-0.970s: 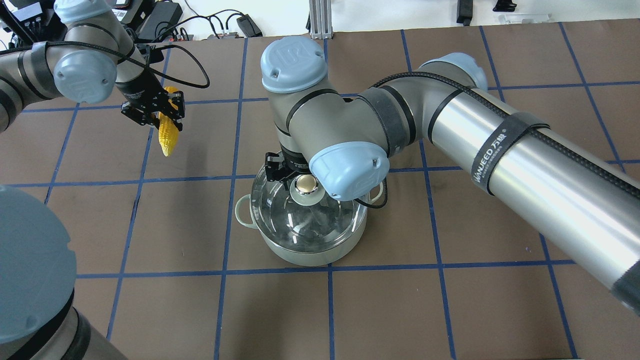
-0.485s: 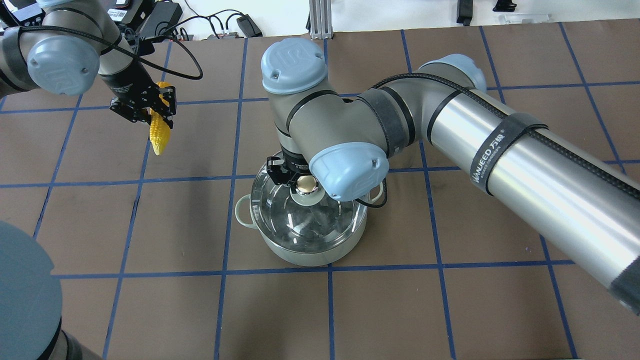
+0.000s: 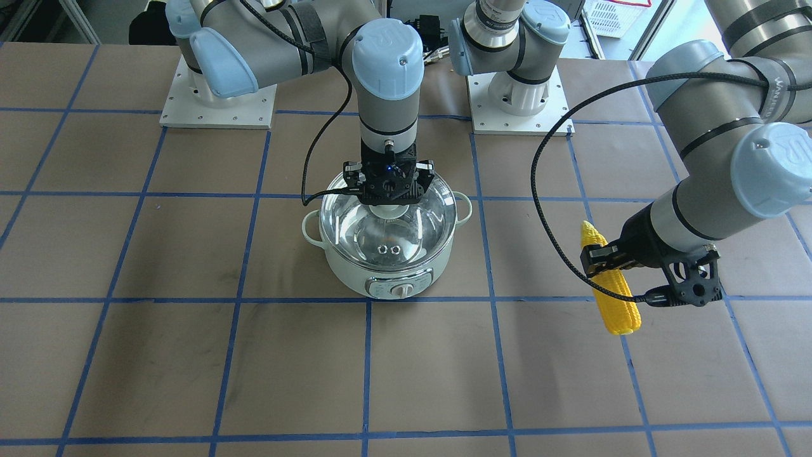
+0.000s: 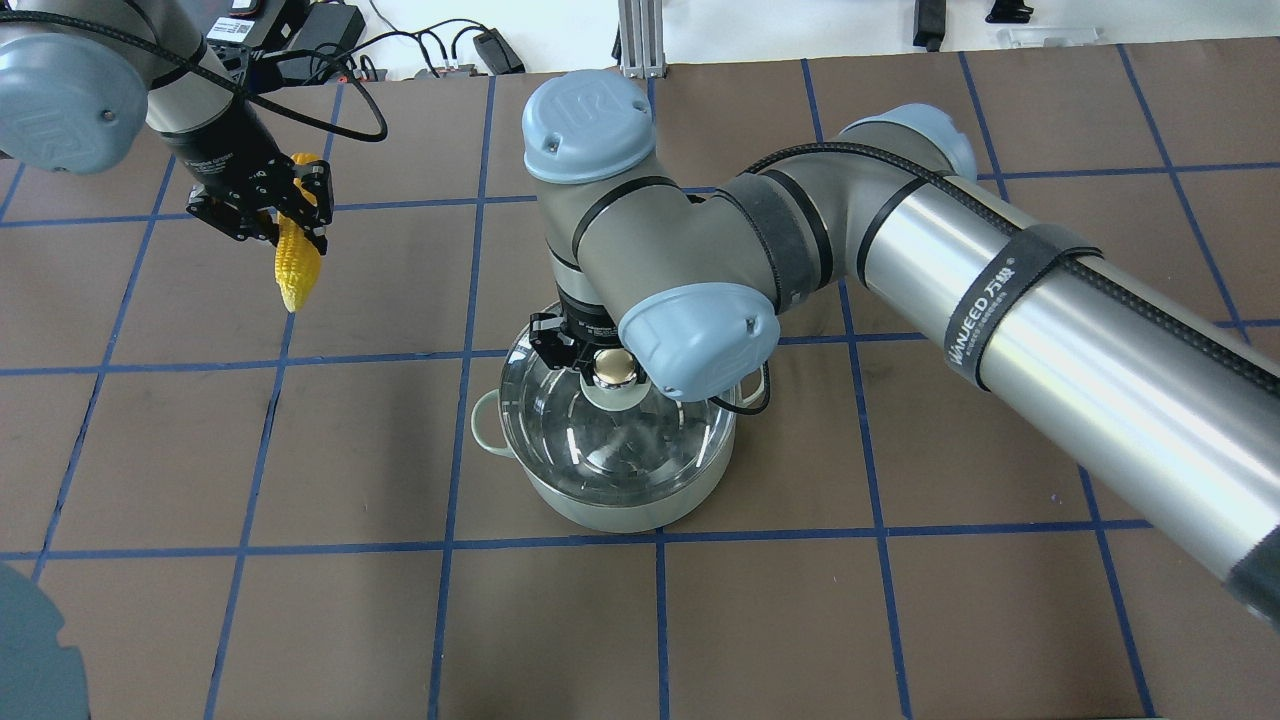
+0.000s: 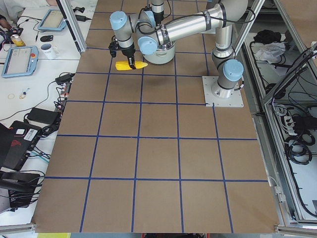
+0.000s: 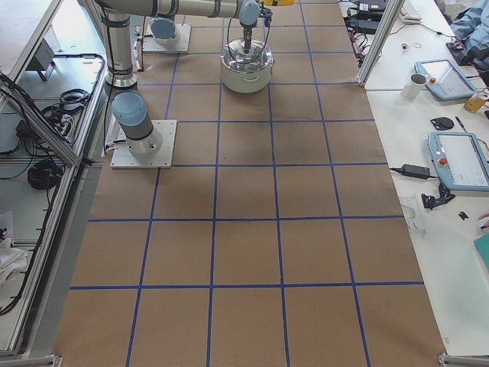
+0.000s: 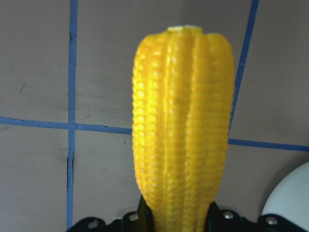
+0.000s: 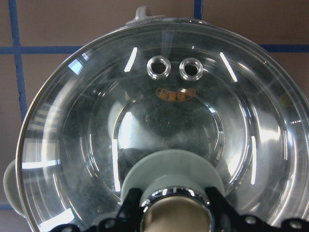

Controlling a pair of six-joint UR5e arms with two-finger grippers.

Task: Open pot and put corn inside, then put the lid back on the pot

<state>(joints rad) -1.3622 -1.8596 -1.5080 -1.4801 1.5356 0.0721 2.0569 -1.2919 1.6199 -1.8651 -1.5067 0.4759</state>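
Observation:
The pale mint pot (image 4: 610, 512) stands mid-table with the glass lid (image 4: 625, 445) on it; its dial panel shows in the front view (image 3: 401, 289). My right gripper (image 4: 592, 358) comes straight down over the lid, and its fingers press both sides of the gold knob (image 8: 176, 215). The lid's two vent rings (image 8: 176, 68) show in the right wrist view. My left gripper (image 4: 262, 212) is shut on the yellow corn (image 4: 297, 262) and holds it above the table, far left of the pot. The corn fills the left wrist view (image 7: 183, 121).
My right arm's long silver link (image 4: 1060, 320) spans the table's right half above the mat. Two white base plates (image 3: 219, 105) (image 3: 520, 111) sit at the robot side. Cables and power bricks (image 4: 330, 30) lie beyond the far edge.
My left arm has carried the corn further left, away from the pot. My right gripper's fingers have drawn in onto the lid's knob. The lid stays on the pot.

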